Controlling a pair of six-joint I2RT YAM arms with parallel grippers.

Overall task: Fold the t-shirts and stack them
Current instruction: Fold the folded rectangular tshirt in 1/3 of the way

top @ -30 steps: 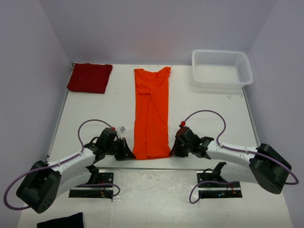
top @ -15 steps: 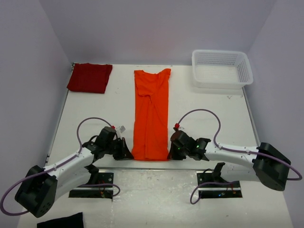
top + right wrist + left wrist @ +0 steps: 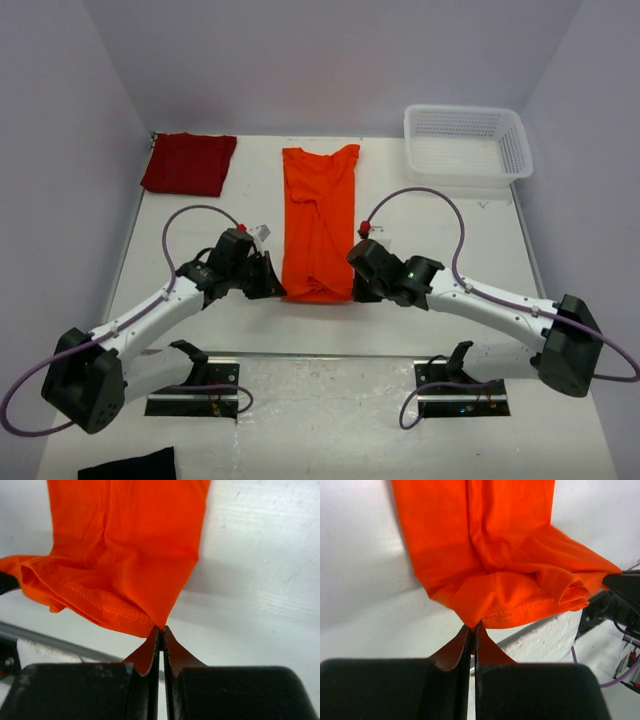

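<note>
- Moved since a second ago: both arms have carried the near hem of the orange t-shirt (image 3: 320, 200) away from the near edge of the table (image 3: 450, 240) and toward the collar. The strip now shows shorter, with its lower end doubling over itself.
- Orange t-shirt: already narrowed lengthwise, lying at the table's centre with the collar toward the far edge. The hem appears raised off the surface at both corners.
- Left gripper (image 3: 274, 288): fingers pressed together, pinching the hem's left corner.
- Right gripper (image 3: 354, 284): likewise clamped, on the right corner. The matched holds keep the hem level, presumably so the fold lands square.
- Crimson t-shirt (image 3: 188, 163): folded, at the far left corner, apparently the base for the stack.
- White mesh basket (image 3: 467, 143): far right corner, well apart.
- Black cloth (image 3: 128, 466): near left corner, uninvolved.
</note>
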